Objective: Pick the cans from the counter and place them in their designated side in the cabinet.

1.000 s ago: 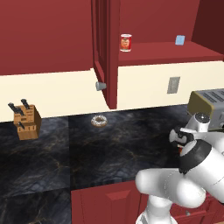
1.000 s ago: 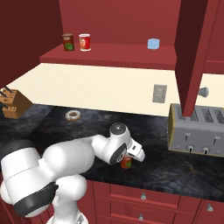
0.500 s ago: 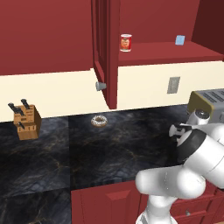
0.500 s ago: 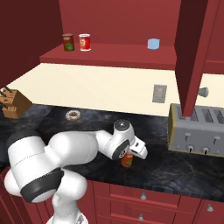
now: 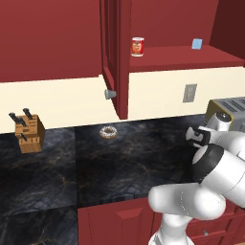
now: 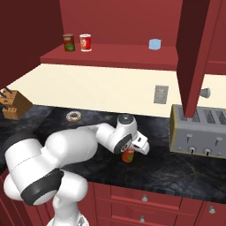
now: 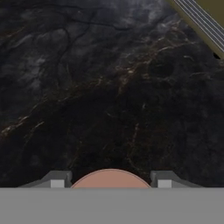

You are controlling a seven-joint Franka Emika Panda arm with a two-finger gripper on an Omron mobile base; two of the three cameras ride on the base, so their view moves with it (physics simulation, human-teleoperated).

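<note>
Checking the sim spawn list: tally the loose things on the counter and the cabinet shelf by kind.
Cans: 3, two on the cabinet shelf (dark can, red can) and one on the counter (can in the hand)
Light-blue box: 1
Doughnut: 1
Knife block: 1
Toaster: 1
Total: 7

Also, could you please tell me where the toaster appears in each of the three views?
Left base view: the toaster sits at the right edge, partly behind the arm.
Right base view: at the right, below the open cabinet door.
Hand view: the olive, striped corner at the top right is probably its side.
Shared landmark: the black gold-veined counter it stands on.
</note>
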